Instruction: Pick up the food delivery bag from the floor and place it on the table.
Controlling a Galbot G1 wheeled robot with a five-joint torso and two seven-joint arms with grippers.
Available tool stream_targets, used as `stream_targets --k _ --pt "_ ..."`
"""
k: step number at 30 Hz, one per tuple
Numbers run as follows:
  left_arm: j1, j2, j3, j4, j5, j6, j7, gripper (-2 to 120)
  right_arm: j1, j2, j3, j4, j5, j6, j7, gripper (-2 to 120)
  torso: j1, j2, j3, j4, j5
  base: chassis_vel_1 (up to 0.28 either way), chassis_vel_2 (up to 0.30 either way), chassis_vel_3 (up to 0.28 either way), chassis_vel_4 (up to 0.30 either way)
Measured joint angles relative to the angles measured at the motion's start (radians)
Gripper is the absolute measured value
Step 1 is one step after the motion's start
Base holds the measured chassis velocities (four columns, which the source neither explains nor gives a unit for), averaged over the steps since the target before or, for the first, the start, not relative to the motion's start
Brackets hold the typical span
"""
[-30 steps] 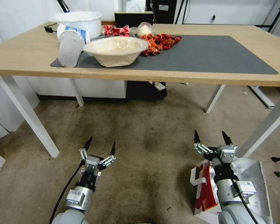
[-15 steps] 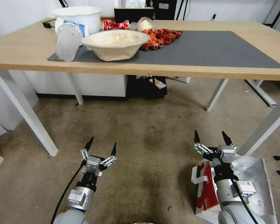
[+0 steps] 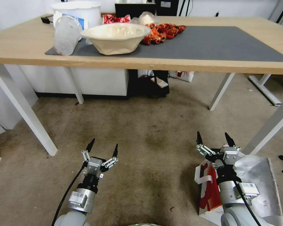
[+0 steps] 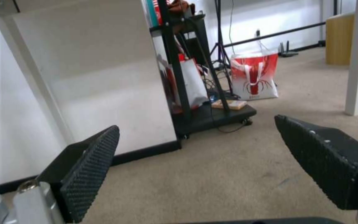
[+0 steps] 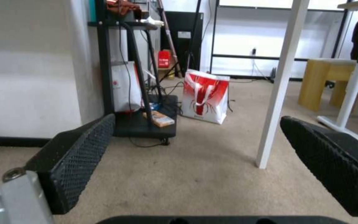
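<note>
The food delivery bag (image 3: 262,185) lies on the carpet at the lower right, with a red-and-white side, white strap handles and a silver foil top. My right arm partly covers it. My right gripper (image 3: 214,138) hangs open just above the bag's far end and holds nothing; it is also open in the right wrist view (image 5: 195,161). My left gripper (image 3: 103,147) is open over bare carpet at the lower left, and open in the left wrist view (image 4: 195,161). The table (image 3: 22,47) stands ahead, light wood on white legs, with a dark grey mat (image 3: 217,44).
On the mat's left stand a beige bowl (image 3: 115,37), a tipped clear cup (image 3: 64,36), a white tub (image 3: 76,9) and red pieces (image 3: 162,31). A white table leg (image 3: 22,108) stands left, another (image 3: 270,125) right. A black cart (image 5: 144,124) and a red-and-white shopping bag (image 5: 206,96) stand beyond.
The whole head picture has shifted: the table sits higher in it and more floor beneath shows, so the camera moved. Both grippers stay open in the same pose.
</note>
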Motion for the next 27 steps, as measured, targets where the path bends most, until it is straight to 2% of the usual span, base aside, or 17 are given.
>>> stream_targets --k 5,9,13,19,27 --pt "0.001 -0.001 0.000 0.000 0.000 -0.001 0.000 95 -0.001 0.000 0.000 0.000 0.000 0.002 0.000 100 -0.001 -0.001 0.000 0.0000 0.0000 0.000 0.000 0.000 0.000" --pt "-0.009 -0.003 -0.001 0.019 -0.034 -0.078 0.017 100 -0.004 0.001 0.002 0.000 0.001 0.006 0.000 100 -0.001 -0.001 0.000 -0.0002 -0.0002 0.000 0.000 0.000 0.000" --pt "-0.008 -0.003 0.003 0.024 -0.037 -0.107 0.019 103 -0.005 0.001 0.003 -0.001 0.001 0.007 0.000 100 -0.001 0.001 0.000 0.0000 0.0000 0.000 0.000 0.000 0.000" --pt "-0.008 -0.001 0.010 0.023 -0.052 -0.097 -0.004 101 -0.013 -0.003 0.020 0.005 0.001 -0.003 -0.001 100 0.000 0.004 0.000 -0.0001 -0.0001 0.000 0.000 0.000 0.000" --pt "-0.014 0.010 0.009 0.023 -0.087 -0.053 -0.036 99 -0.001 -0.069 0.104 -0.008 0.038 -0.033 0.003 100 0.000 0.006 0.000 0.0000 -0.0001 0.000 0.000 0.000 0.000"
